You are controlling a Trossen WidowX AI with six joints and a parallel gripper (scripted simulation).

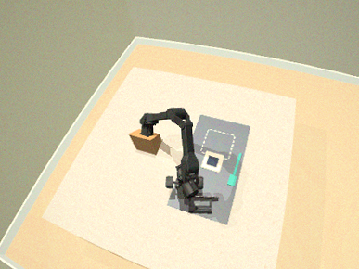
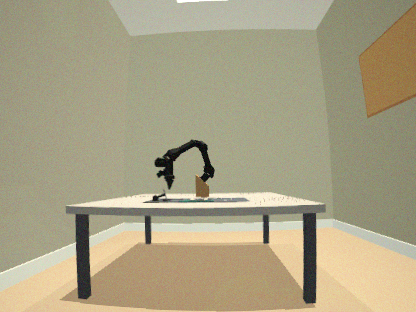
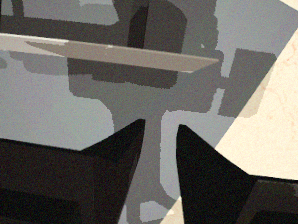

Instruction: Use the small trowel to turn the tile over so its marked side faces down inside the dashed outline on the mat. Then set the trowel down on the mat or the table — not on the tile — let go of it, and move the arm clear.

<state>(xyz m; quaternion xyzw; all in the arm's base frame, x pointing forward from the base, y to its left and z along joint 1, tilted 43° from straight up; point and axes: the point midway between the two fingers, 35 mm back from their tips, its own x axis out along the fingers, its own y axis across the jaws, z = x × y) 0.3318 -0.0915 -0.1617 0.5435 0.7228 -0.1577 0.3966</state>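
The tile (image 1: 212, 161), pale with a dark marked square facing up, lies on the grey mat (image 1: 242, 131) at the near edge of the dashed outline (image 1: 221, 130). A dark tool (image 1: 213, 199) (image 2: 157, 198), apparently the trowel, rests at the mat's near end. Its bar-like handle and thin pale blade (image 3: 140, 54) show in the wrist view, with the blade seen nearly edge-on. My gripper (image 2: 169, 187) (image 3: 161, 128) points down above the mat beside this tool. Its fingers are partly apart with nothing between them. The arm hides part of the mat in the top view.
A teal tool (image 1: 232, 179) with a long thin handle lies along the mat's right edge, right of the tile. A brown block (image 1: 146, 143) (image 2: 202, 187) stands at the arm's base, left of the mat. The table (image 2: 195, 209) extends around the mat.
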